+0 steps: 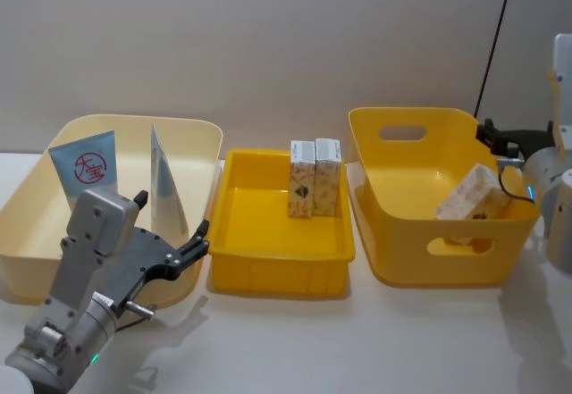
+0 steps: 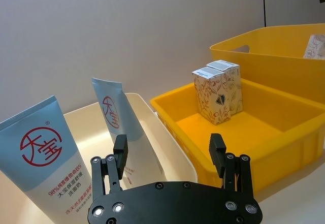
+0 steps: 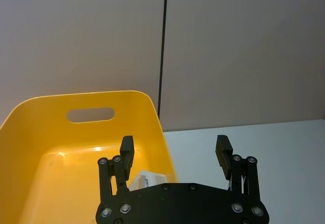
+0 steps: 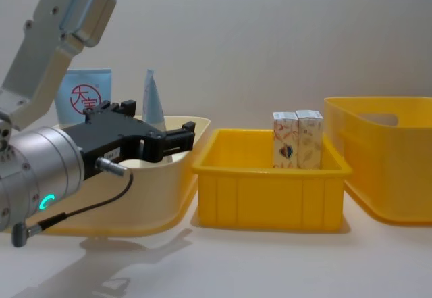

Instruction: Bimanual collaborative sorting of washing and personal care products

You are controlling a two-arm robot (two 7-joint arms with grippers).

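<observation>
Two light-blue tubes with a red circle logo, one (image 1: 85,169) (image 2: 45,163) broad side on and one (image 1: 165,184) (image 2: 114,117) edge on, stand in the cream tub (image 1: 134,121). Two patterned cream cartons (image 1: 301,178) (image 1: 327,174) stand upright at the back of the yellow tray (image 1: 268,264). A third carton (image 1: 474,196) (image 3: 147,179) lies tilted in the yellow basket (image 1: 420,269). My left gripper (image 1: 170,220) (image 2: 168,145) (image 4: 162,123) hovers open and empty over the tub's front right corner. Over the basket's far right rim my right gripper (image 1: 503,144) (image 3: 174,144) is open and empty.
The tub, tray and basket stand side by side in a row on the white table, against a plain wall. A black seam runs down the wall behind the basket. Bare table lies in front of the three containers.
</observation>
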